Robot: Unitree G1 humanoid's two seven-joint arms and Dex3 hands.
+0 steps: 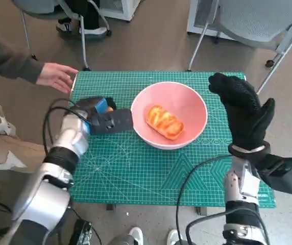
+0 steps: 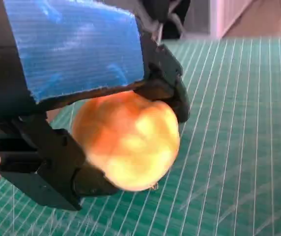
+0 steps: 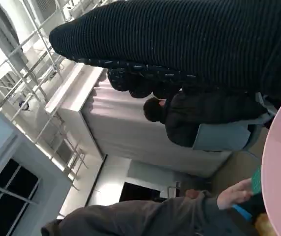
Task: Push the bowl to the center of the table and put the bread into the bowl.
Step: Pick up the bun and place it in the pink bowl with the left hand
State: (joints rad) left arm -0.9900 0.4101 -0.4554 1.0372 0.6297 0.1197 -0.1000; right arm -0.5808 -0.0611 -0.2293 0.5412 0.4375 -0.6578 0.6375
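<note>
The pink bowl sits at centre frame in the head view, near the middle of the green desk, so the push looks done; one piece of bread already lies inside it, slightly left of the bowl's middle. The left robot hand, at left of centre and just beside the bowl's left rim, holds a second, rounded piece of bread; the left wrist view shows it wedged between the black fingers under the blue-taped back, low over the mat. The right robot hand, at the right of the frame, stands upright beside the bowl's right rim with fingers spread and nothing in it; whether it touches the rim I cannot tell.

The step in hand appears to be carrying this held piece over the rim; to do it well, lift first so the fingers clear the bowl's wall rather than nudging it off centre; travel toward frame right until the bread is over the bare pink right of the first piece; release low so the round piece does not roll out. A person's hand rests at the desk's upper left edge, near the arm's path.
</note>
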